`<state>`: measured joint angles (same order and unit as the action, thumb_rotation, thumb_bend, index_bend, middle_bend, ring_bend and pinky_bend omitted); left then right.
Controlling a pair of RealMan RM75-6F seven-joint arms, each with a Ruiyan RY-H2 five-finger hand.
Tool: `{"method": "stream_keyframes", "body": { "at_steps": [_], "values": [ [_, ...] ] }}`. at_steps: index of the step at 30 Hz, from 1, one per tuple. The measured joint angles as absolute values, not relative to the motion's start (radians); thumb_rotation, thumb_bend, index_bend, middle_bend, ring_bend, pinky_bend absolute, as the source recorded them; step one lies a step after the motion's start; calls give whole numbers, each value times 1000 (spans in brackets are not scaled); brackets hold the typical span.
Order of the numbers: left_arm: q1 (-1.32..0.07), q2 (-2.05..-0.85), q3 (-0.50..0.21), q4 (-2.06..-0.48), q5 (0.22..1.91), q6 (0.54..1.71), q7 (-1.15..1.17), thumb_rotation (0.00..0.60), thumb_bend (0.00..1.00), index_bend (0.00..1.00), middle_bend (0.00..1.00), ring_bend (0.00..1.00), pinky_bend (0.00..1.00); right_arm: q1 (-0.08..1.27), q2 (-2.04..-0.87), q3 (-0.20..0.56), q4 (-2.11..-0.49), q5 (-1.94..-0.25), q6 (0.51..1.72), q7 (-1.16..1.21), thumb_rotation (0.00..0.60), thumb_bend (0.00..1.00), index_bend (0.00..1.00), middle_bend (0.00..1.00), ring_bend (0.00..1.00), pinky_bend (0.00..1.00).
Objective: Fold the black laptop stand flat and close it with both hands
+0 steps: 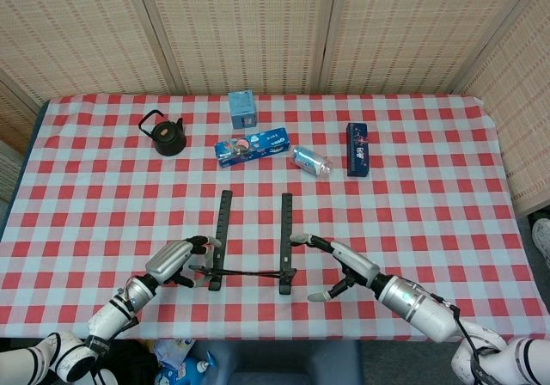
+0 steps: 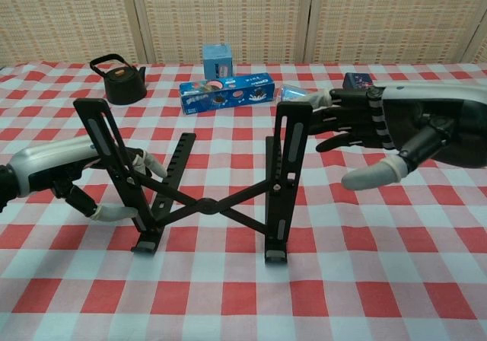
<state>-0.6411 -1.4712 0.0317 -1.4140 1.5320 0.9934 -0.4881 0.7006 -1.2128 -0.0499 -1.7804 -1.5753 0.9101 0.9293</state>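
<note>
The black laptop stand (image 1: 254, 272) (image 2: 205, 203) stands unfolded near the table's front edge, its two slotted arms raised and joined by a crossed linkage. My left hand (image 1: 173, 262) (image 2: 58, 170) grips the lower part of the stand's left arm (image 2: 116, 166), with the thumb below and fingers wrapped behind it. My right hand (image 1: 341, 264) (image 2: 384, 131) is open with fingers spread, just to the right of the stand's right arm (image 2: 288, 172). Its fingertips (image 2: 323, 97) reach the top of that arm; whether they touch it I cannot tell.
At the back of the red-checked table (image 1: 430, 213) stand a black kettle (image 1: 167, 133), a light blue box (image 1: 242, 108), a blue biscuit box (image 1: 250, 146), a lying can (image 1: 310, 161) and a dark blue box (image 1: 357, 149).
</note>
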Motion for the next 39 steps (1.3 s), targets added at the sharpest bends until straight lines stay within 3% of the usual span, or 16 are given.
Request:
{"method": "stream_keyframes", "body": {
  "at_steps": [6,18,28,39],
  "values": [
    [-645,-1463,27,-1430,1530,983,-489,599,331,589,241,211,291,702,-1244,-35,-1820,-1425,856,705,600,169,357,240,86,136],
    [-647,-1453,20,-1448,1521,969,-490,599,331,589,241,211,291,739,-1324,25,-1864,-1107,758,383,600,219,390,250,87,136],
    [-647,-1448,14,-1457,1519,967,-492,599,331,589,241,211,291,773,-1354,54,-1863,-991,723,266,600,275,467,276,95,136],
    [-649,-1448,12,-1455,1521,962,-499,599,331,588,241,211,291,769,-1373,66,-1853,-932,739,194,600,291,475,279,97,137]
  ]
}}
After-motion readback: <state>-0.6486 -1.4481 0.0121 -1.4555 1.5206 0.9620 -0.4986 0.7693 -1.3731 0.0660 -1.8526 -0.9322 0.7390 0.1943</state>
